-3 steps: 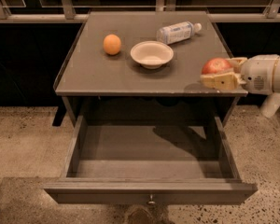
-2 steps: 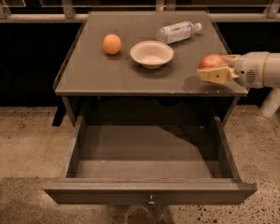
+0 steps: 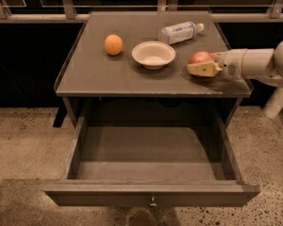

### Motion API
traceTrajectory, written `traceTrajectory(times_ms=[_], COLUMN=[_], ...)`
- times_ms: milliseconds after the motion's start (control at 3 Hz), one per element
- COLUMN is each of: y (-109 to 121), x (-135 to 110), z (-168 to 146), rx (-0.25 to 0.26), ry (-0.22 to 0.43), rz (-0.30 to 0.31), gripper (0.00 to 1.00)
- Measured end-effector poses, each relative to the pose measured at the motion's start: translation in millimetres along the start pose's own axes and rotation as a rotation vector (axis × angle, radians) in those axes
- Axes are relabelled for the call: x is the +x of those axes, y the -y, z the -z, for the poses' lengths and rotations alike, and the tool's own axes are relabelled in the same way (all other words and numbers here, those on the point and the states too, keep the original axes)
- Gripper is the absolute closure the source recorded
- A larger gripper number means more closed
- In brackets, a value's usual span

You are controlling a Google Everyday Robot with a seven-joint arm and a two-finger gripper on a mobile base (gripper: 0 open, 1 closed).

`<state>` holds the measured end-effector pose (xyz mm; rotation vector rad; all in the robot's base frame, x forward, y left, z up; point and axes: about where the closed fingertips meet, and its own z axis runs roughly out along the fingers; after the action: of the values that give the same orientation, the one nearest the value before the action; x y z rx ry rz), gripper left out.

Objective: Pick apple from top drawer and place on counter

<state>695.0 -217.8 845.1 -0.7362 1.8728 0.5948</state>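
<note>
The red apple [image 3: 200, 57] is between the fingers of my gripper [image 3: 203, 64], low over the right part of the counter [image 3: 108, 74]. The gripper reaches in from the right, its cream finger [image 3: 203, 69] along the apple's front side. I cannot tell whether the apple touches the counter. The top drawer [image 3: 151, 192] stands pulled fully open below, its inside bare, a small metal knob [image 3: 153, 204] on its front panel.
On the counter are an orange [image 3: 113, 44] at the left, a white bowl [image 3: 153, 54] in the middle and a plastic bottle [image 3: 180, 32] lying at the back right. A railing runs behind the cabinet. Speckled floor surrounds it.
My gripper has carried the apple leftward and inward from the counter's right edge, to a spot beside the bowl. The drawer and other objects have not moved.
</note>
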Motion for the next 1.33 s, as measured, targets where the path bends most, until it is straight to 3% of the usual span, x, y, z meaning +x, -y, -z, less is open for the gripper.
traceTrajectory(times_ms=[333,1333], y=[-0.4,-0.4], x=[-2.5,-2.5], z=[-3.7,-3.8], rx=[-0.004,-0.004], ry=[0.002,0.002], rz=[0.003,0.003], gripper=[0.81,0.12])
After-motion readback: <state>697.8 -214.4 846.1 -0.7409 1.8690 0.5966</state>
